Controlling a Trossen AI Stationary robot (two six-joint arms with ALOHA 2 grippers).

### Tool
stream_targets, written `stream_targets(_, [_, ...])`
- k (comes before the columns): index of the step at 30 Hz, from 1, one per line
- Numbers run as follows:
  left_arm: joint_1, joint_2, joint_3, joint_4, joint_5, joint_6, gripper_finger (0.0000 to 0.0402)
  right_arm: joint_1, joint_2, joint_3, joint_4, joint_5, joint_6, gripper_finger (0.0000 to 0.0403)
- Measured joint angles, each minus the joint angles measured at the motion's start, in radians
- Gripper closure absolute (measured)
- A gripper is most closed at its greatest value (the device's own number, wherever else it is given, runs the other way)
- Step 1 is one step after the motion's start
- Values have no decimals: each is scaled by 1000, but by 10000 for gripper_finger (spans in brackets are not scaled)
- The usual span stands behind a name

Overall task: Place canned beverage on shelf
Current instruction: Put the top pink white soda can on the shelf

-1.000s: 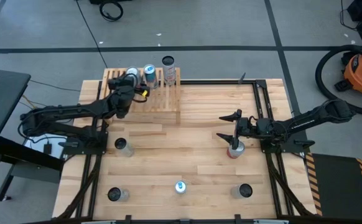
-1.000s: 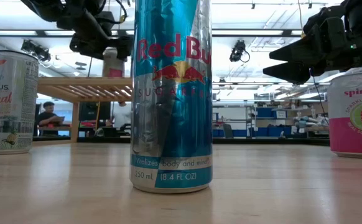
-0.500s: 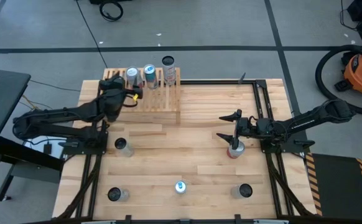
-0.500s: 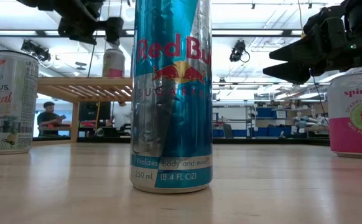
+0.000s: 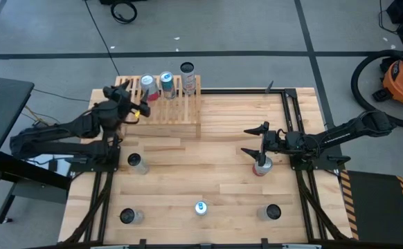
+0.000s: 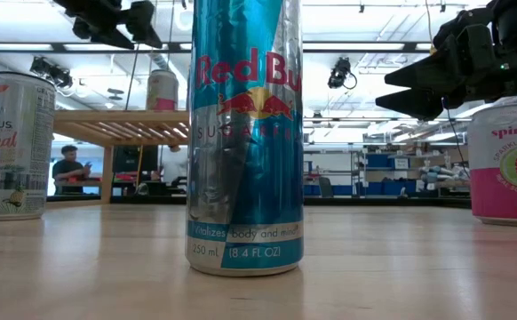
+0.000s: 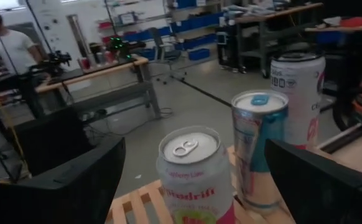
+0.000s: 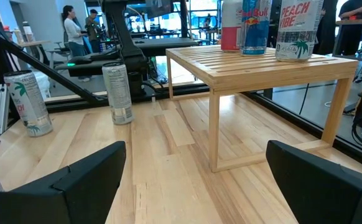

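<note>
We see a grey floor crossed by dark lines around the plank table. An orange vacuum with a black hose sits at one side, and a coiled black cable lies on the floor beyond the table's far edge. Across the room stand workbenches and blue bins. Ceiling strip lights shine overhead. A person in a white shirt stands at a bench.
</note>
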Motion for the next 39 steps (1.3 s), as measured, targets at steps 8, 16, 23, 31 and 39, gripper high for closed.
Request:
stream_targets(8, [148,-38,0,-85,286,-11,17,0,0,0,0,0,0,4])
stream_targets(16, [340,-36,0,-85,565,-42,17,0,0,0,0,0,0,4])
stream_targets(23, [443,-19,0,-94,740,-55,17,0,0,0,0,0,0,4])
stream_targets(31, [532,30,0,-99,806,-77,17,0,0,0,0,0,0,4])
stream_targets(39, [573,77,0,-69,878,-96,17,0,0,0,0,0,0,4])
